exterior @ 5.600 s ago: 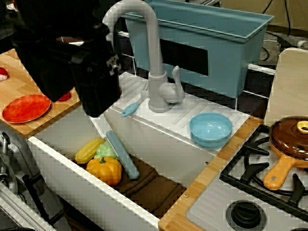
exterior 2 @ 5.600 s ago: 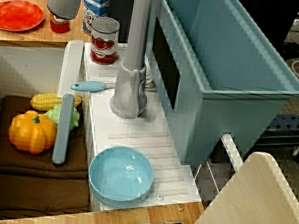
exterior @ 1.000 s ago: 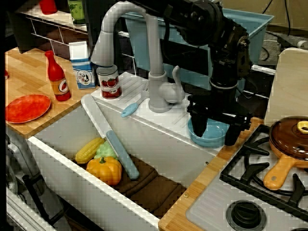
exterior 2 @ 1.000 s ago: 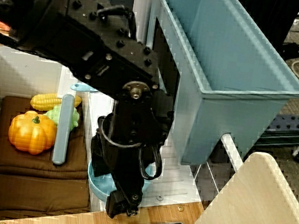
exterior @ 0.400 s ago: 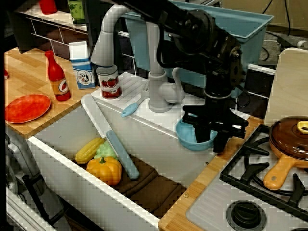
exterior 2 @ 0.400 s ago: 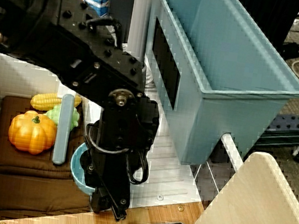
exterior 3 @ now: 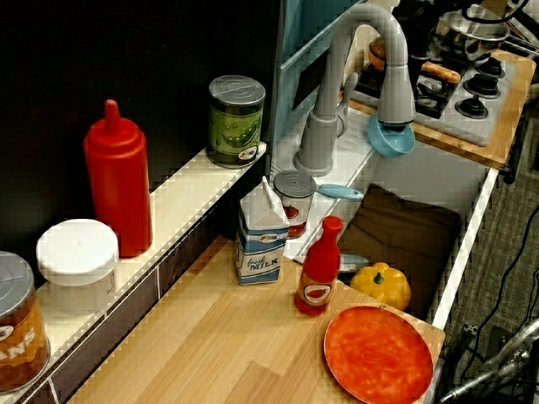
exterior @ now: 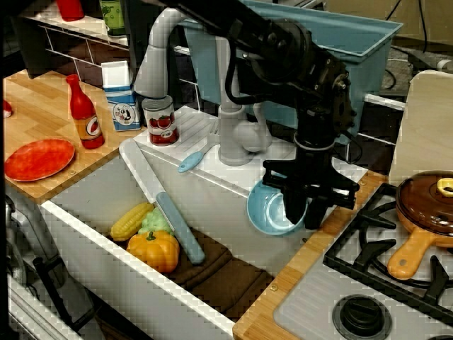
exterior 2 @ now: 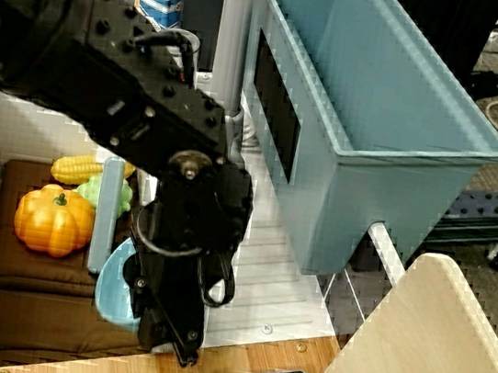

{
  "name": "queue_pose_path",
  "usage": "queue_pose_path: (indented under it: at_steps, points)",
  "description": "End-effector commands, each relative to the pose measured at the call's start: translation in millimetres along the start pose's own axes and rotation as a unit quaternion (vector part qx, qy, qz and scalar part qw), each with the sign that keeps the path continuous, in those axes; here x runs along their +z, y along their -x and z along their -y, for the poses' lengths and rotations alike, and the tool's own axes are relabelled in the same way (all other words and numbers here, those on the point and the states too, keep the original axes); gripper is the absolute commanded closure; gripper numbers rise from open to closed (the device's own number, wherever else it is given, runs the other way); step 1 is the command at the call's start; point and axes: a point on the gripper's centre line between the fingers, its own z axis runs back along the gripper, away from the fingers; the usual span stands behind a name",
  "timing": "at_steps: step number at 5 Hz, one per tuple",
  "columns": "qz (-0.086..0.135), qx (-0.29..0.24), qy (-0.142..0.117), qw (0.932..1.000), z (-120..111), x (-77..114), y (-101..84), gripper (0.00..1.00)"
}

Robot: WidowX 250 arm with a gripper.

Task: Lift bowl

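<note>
The small light-blue bowl [exterior: 271, 212] hangs tilted in the air over the right end of the sink, its opening turned to the left. My black gripper [exterior: 304, 215] comes down from above and is shut on the bowl's right rim. From the other side the bowl [exterior 2: 113, 285] shows only as a blue crescent left of the gripper [exterior 2: 168, 338], above the brown mat. In the far view the bowl [exterior 3: 391, 140] peeks out below the faucet head, and the gripper is not visible there.
A grey faucet [exterior: 228, 106] stands just left of the arm, with a large blue tub [exterior: 318, 64] behind. The sink [exterior: 92, 230] holds a pumpkin [exterior: 153, 250], corn and a brown mat. A stove with an orange pan [exterior: 425, 212] lies at right; a red plate [exterior: 39, 159], ketchup bottle and tomato can at left.
The gripper has pulled the bowl off the white drainboard and leftward over the sink, and the bowl has tipped onto its side.
</note>
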Motion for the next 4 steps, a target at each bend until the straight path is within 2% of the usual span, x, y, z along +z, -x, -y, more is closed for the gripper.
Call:
queue_pose_path:
  at_steps: [1,3,4]
  points:
    - [0.03,0.006,0.028,0.9992,-8,56.0,4.6,1.0]
    - [0.027,0.002,0.053,0.9982,-20,94.9,20.6,1.0]
    - [0.03,-0.003,0.079,0.9965,-27,124.9,35.0,1.0]
